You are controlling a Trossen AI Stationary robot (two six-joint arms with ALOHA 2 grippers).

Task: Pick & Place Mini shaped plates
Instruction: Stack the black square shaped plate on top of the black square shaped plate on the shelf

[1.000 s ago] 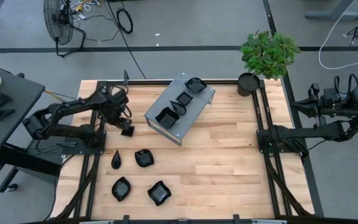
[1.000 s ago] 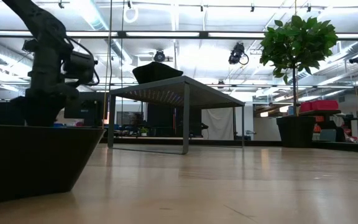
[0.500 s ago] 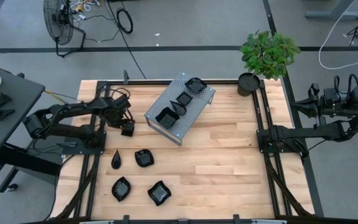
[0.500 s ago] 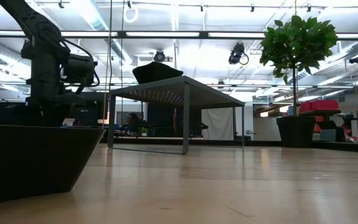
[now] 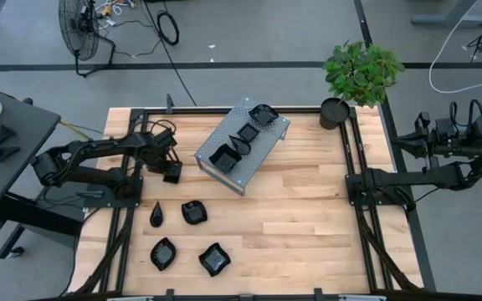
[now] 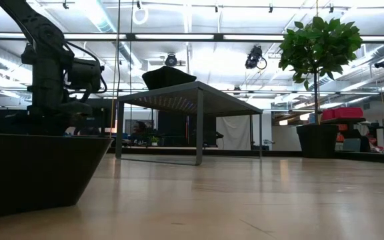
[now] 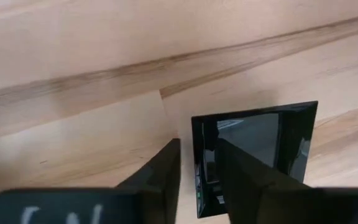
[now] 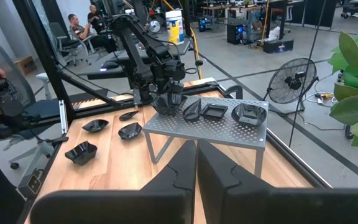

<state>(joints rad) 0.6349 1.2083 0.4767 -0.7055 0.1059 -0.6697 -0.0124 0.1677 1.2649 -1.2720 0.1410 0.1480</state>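
A square black mini plate (image 7: 253, 155) lies flat on the wooden table near its left edge. My left gripper (image 7: 199, 171) points down over it and is closing on one rim; the high view shows gripper and plate (image 5: 171, 174) together. Four more plates (image 5: 224, 155) (image 5: 247, 134) (image 5: 263, 114) rest on the grey perforated stand (image 5: 266, 149). Several others lie on the table toward the near left (image 5: 156, 214) (image 5: 193, 211) (image 5: 163, 253) (image 5: 213, 259). My right gripper (image 8: 196, 163) is shut on nothing, held high beyond the table's right side. My left gripper straddles one side rim of the square plate, with one finger (image 7: 166, 171) outside the wall and the other (image 7: 244, 177) inside the dish. The fingers come from above, pointing down. The plate's base stays flat on the table.
The grey stand is at the table's far middle. A potted plant (image 5: 360, 75) is at the far right corner. Black frame rails (image 5: 124, 217) run along both sides. Bare wood (image 5: 308, 226) fills the middle and right. In the low view one plate (image 6: 32, 170) looms close. People (image 8: 76, 28) sit beyond the table.
My left gripper has come down and toward the table's near edge onto the square plate, rolling a little, then held still over it. The plate has stayed where it was.
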